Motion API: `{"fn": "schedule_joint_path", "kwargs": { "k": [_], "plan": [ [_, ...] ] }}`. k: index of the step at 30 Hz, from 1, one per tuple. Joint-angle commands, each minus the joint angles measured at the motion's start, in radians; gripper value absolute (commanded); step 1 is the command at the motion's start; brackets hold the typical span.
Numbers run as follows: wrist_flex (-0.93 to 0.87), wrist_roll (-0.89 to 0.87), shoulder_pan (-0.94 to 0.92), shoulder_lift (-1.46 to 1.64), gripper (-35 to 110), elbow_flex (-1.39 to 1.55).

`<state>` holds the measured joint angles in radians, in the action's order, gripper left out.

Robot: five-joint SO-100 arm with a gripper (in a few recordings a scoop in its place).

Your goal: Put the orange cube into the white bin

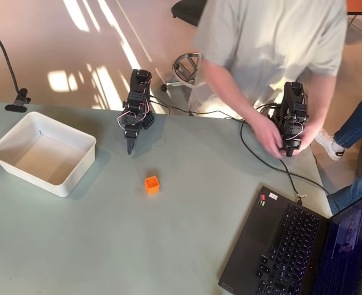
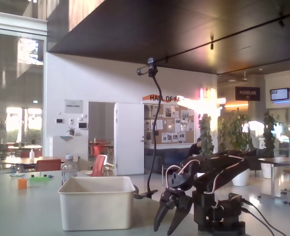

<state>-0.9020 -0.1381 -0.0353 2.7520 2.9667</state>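
Hovering my fingers (image 1: 130, 147) parted and empty just above the surface (image 1: 107, 246), I see the orange cube (image 1: 152, 185) sitting apart nearby, the white bin (image 1: 64, 180) off left, so nothing blocks my reach

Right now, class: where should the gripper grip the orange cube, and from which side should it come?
Grip the cube across two opposite outer walls, coming straight down from above. It sits upright and alone on the table with its hollow top facing up, so nothing blocks its sides. The gripper points down just beyond it, towards the table's far edge in the overhead view, so a short reach should do.
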Motion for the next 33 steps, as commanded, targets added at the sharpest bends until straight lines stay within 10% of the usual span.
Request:
{"fn": "schedule_joint_path", "kwargs": {
  "k": [1,22,33],
  "plan": [
    [0.009,0.005,0.003,0.006,24,0.0],
    [0.014,0.005,0.247,-0.031,25,-0.554],
    [-0.124,0.005,0.413,-0.753,25,-1.028]
  ]
}}
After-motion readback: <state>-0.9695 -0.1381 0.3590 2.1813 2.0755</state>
